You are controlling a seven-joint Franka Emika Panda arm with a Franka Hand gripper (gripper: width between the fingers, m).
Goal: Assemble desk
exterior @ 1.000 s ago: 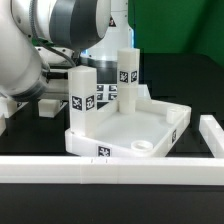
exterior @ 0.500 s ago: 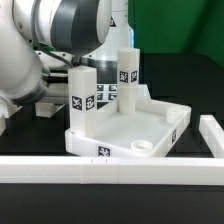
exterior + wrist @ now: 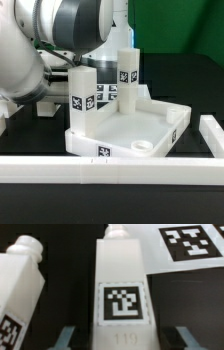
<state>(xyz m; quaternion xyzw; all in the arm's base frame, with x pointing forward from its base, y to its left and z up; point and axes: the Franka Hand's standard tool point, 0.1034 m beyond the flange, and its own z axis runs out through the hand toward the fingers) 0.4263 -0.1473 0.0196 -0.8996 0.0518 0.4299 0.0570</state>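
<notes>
Exterior view: we're seeing the large white plastic rimmed desk top (image 3: 130, 128) sitting mid-table on the black table (image 3: 30, 205), with two white tagged block legs (image 3: 82, 98) standing in its corners. Wrist view: the gripper (image 3: 122, 335) is straddling a white tagged block leg (image 3: 122, 274), its grey fingertips (image 3: 66, 335) closed on the sides, clamping it.

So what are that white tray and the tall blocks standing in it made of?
The desk top looks like moulded white plastic: smooth, matte, one-piece rim. The legs seem the same plastic; their tags are probably printed paper labels.
</notes>
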